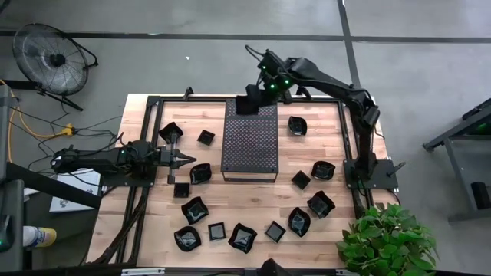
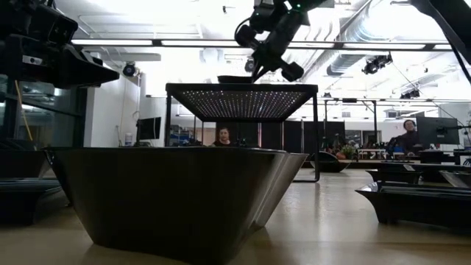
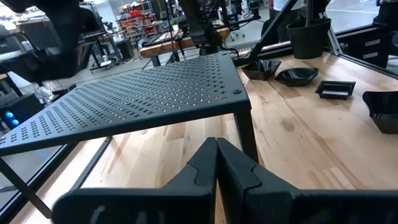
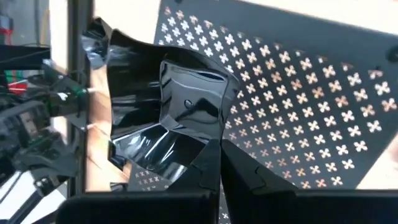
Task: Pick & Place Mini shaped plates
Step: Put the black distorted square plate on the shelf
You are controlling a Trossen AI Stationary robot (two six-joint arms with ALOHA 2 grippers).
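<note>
My right gripper [image 1: 252, 98] reaches over the far end of the perforated black tray [image 1: 249, 142] and is shut on one glossy black mini shaped plate [image 4: 165, 118]. In the low view that plate [image 2: 241, 78] shows as a flat dark shape right at the tray's top. I cannot tell whether it rests on the tray. My left gripper [image 1: 189, 159] waits shut at the table's left, level, pointing at the tray's left side and holding nothing. Several other mini plates lie around the tray, such as one at the near edge [image 1: 243, 237]. My right gripper pinches the plate's rim [image 4: 200, 154] between its two fingers, at the edge nearest the wrist. The fingers come slanting down from the table's far right. The plate's hollow faces up, over the tray's far end.
Mini plates lie left of the tray [image 1: 169, 132], right of it [image 1: 323, 169] and along the near side [image 1: 194, 209]. One stands close before the low camera [image 2: 176, 199]. A potted plant [image 1: 387, 241] stands at the near right corner. A black frame [image 1: 153, 115] edges the table.
</note>
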